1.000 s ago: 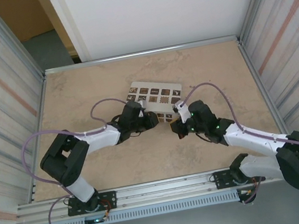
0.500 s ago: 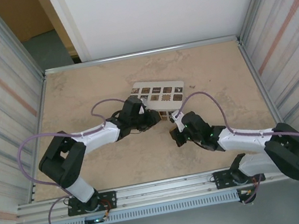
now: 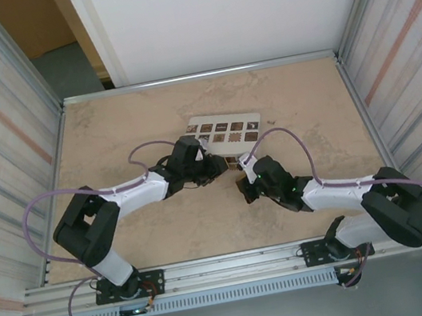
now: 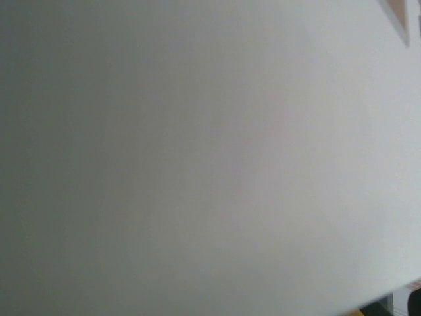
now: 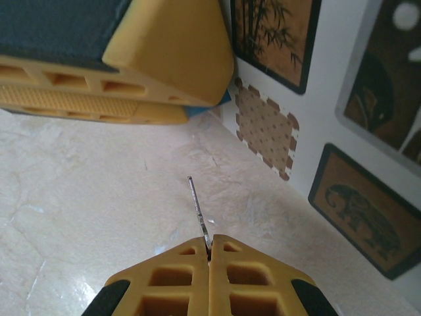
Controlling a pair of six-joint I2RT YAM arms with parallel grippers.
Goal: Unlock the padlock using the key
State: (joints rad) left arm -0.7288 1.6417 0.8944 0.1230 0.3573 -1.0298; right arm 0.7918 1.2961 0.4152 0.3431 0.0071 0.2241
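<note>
right tool closed on the key; left tool clamps the blue padlock, mostly hidden. recommend: align blade with keyway, advance slowly, avoid bending.

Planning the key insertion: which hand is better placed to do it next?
Right. The right hand, shut on the key, points it toward the blue padlock, apparently gripped by the left hand, which probably just steadies it.

The box lies on the table. Against the box's near side is the left gripper with the padlock. Just before the box is the right gripper, holding the key.
</note>
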